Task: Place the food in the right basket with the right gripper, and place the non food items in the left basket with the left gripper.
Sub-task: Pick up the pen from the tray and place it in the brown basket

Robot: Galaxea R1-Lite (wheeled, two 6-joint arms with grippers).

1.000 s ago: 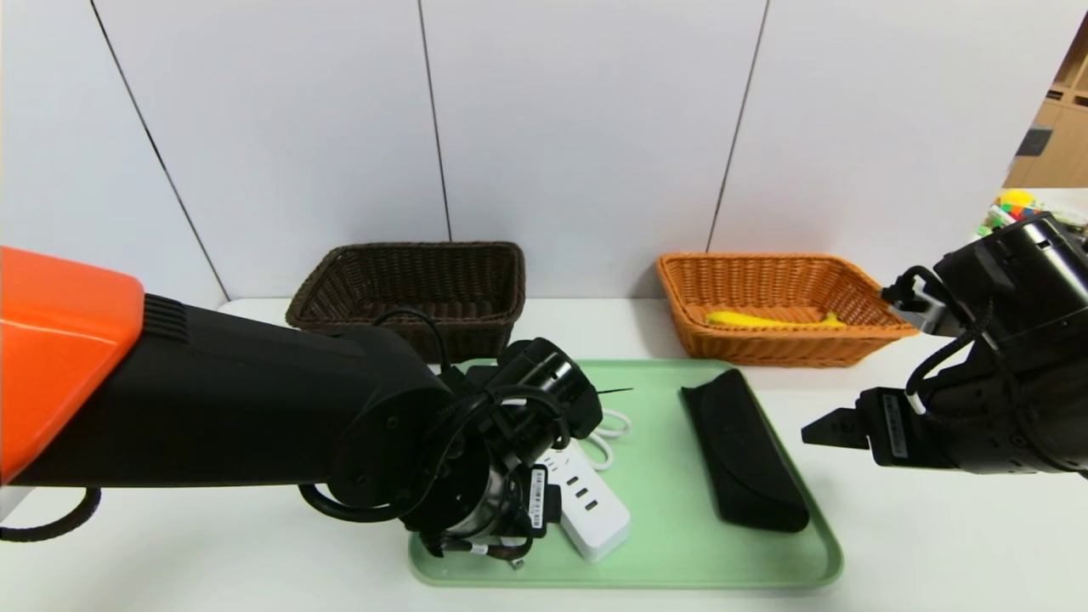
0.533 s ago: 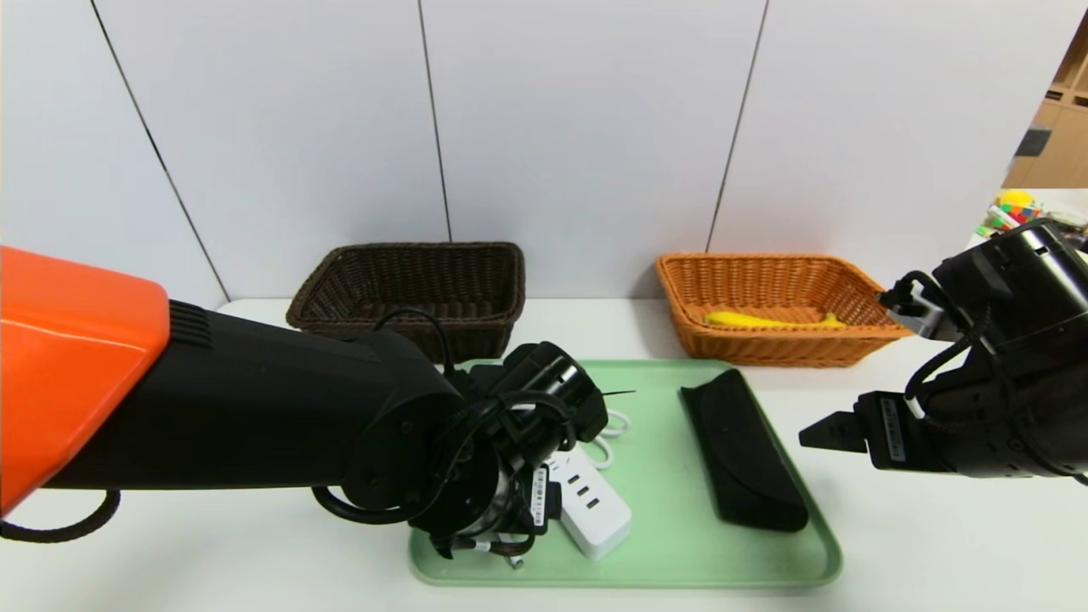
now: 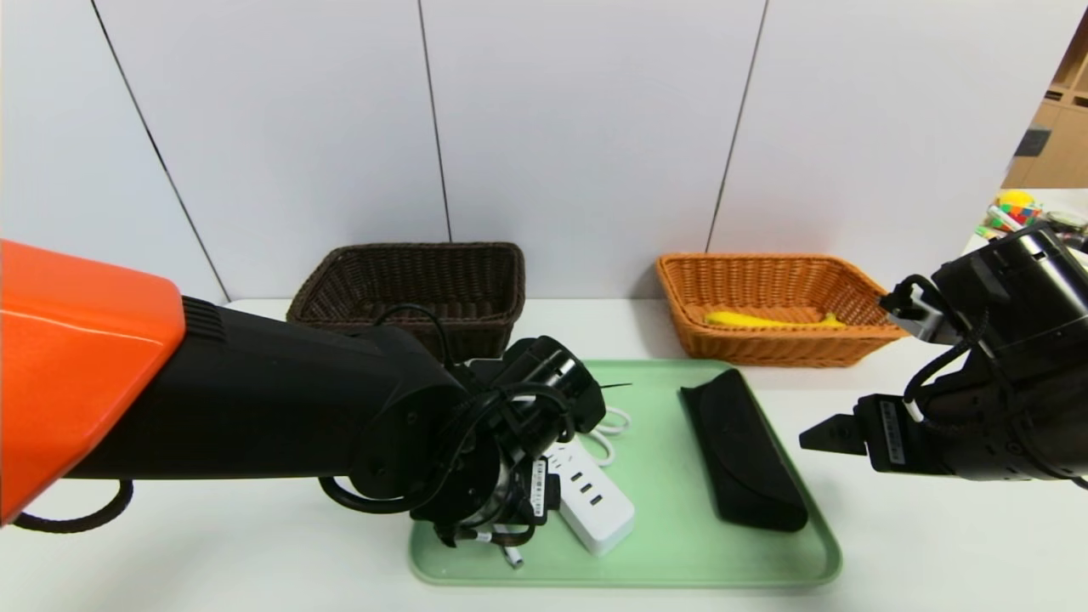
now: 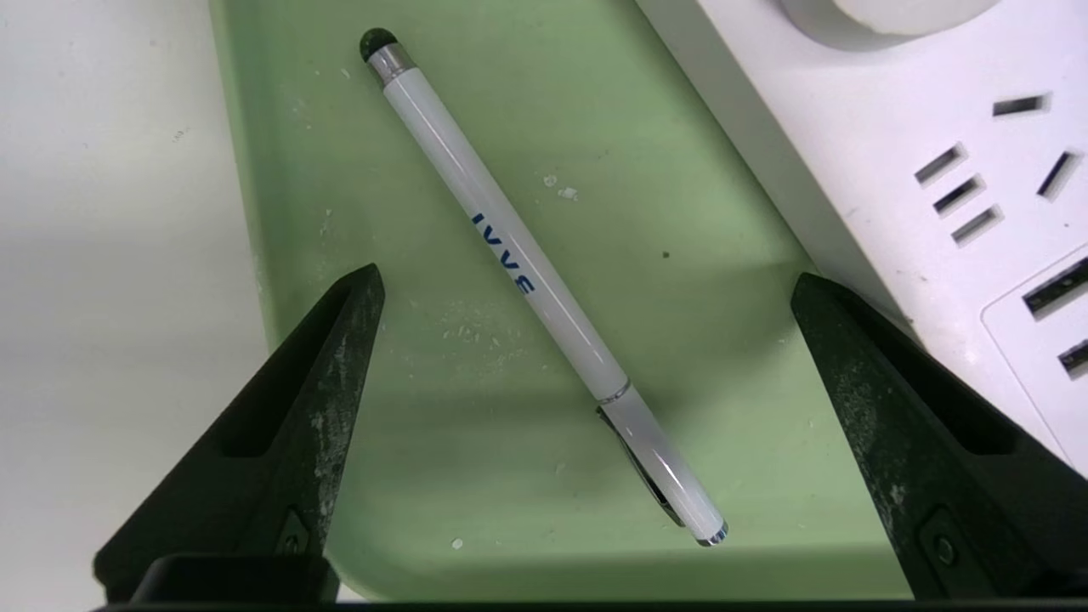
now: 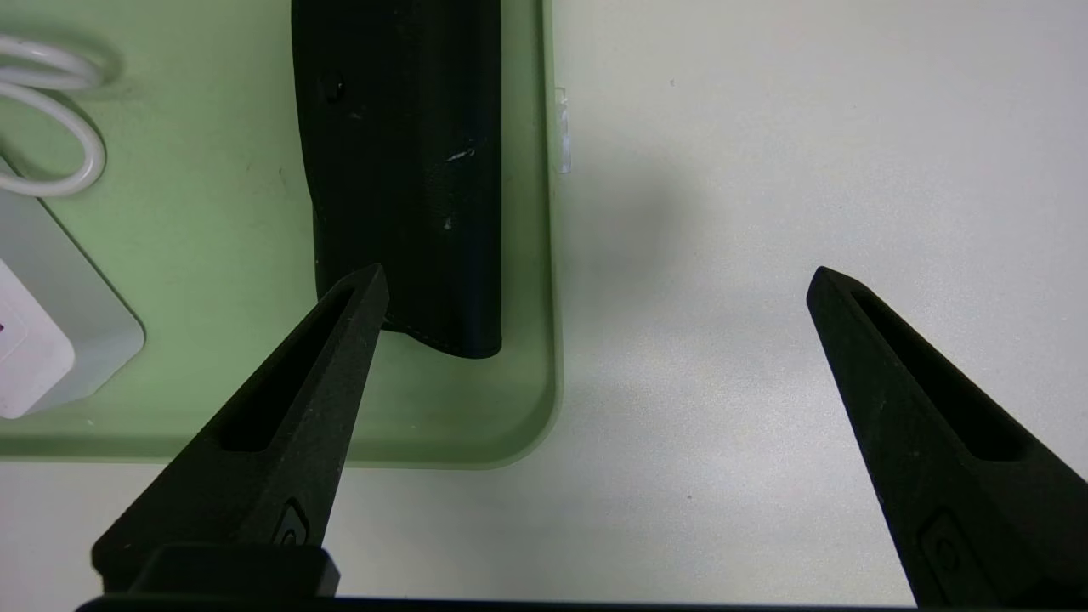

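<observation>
Left gripper [image 4: 588,276], 2 fingers spread apart, hovers over a white stylus pen [image 4: 527,255] on a green tray [image 4: 476,476].

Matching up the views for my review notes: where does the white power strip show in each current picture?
Head view: on the tray, right beside the left gripper.
Left wrist view: upper right corner, power strip cut off by the edge.
Right wrist view: left edge, only one end showing.
Shared landmark: the green tray.
</observation>
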